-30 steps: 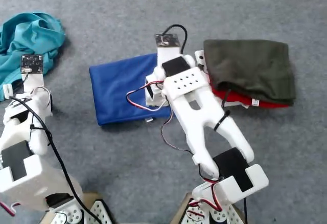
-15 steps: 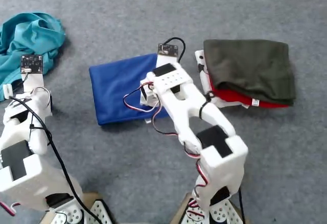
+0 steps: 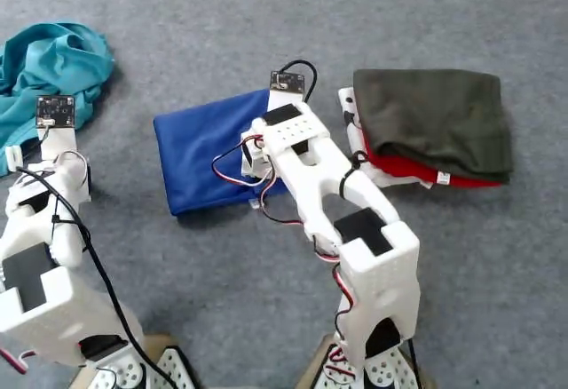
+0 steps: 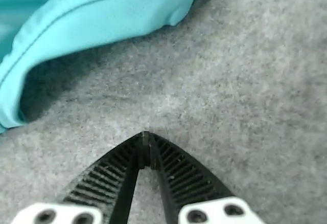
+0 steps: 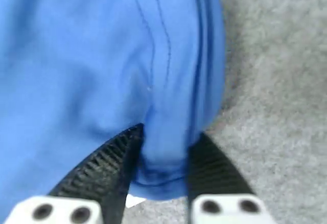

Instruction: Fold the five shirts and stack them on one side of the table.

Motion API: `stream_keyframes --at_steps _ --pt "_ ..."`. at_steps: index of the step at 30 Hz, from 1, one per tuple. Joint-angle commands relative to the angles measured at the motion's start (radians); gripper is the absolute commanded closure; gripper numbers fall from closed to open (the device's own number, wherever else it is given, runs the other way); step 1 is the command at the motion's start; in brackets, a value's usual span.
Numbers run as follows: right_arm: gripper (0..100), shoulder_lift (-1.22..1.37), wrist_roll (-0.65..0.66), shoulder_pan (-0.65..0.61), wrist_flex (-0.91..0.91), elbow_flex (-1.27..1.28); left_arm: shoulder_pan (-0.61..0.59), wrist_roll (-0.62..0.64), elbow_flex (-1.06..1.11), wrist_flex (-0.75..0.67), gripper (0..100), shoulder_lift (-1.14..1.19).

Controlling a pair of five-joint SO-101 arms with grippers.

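Over the last second the right arm (image 3: 306, 154) has swung its elbow in from the right, so that it is nearly in line behind the wrist. The left arm (image 3: 44, 202) has stayed put.

High view: the blue shirt (image 3: 200, 154), a flat folded rectangle of smooth cloth, lies at the middle of the grey felt table cover (image 3: 177, 34). The right arm's wrist is over its right edge. Just right of it, a folded olive-green shirt (image 3: 435, 118) tops a stack, with a red shirt (image 3: 399, 169) and a white shirt (image 3: 348, 109) beneath. A crumpled teal shirt (image 3: 49, 65) lies at the far left, near the left arm's tip.

Left wrist view: the left gripper (image 4: 146, 139) is closed, its tips meeting with nothing between them. It is above bare felt, close to the teal shirt's hem but apart from it.

Right wrist view: the right gripper (image 5: 166, 137) pinches the blue shirt's folded edge, the cloth bunched between its black fingers (image 5: 115, 157).
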Motion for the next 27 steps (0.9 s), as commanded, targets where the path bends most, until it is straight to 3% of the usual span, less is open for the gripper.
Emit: stream_keyframes --at_steps 1,12,16,20,23,27 --pt "96.2 0.042 0.025 0.014 0.051 -0.004 -0.013 -0.008 -0.030 -0.012 97 -0.005" --pt "98.5 0.042 0.026 0.025 0.189 -0.071 -0.015 -0.003 -0.056 0.015 97 -0.011" --pt "98.5 0.047 0.026 0.063 0.157 -0.067 -0.008 0.021 -0.231 0.296 97 -0.011" --pt "98.5 0.047 0.026 0.089 0.115 -0.065 0.008 0.250 -0.550 0.667 97 0.003" --pt "98.5 0.050 0.020 0.081 0.078 -0.054 0.061 0.433 -0.725 0.807 94 0.020" --pt "98.5 0.067 0.020 0.066 0.006 -0.005 0.180 0.548 -0.840 0.901 77 0.071"
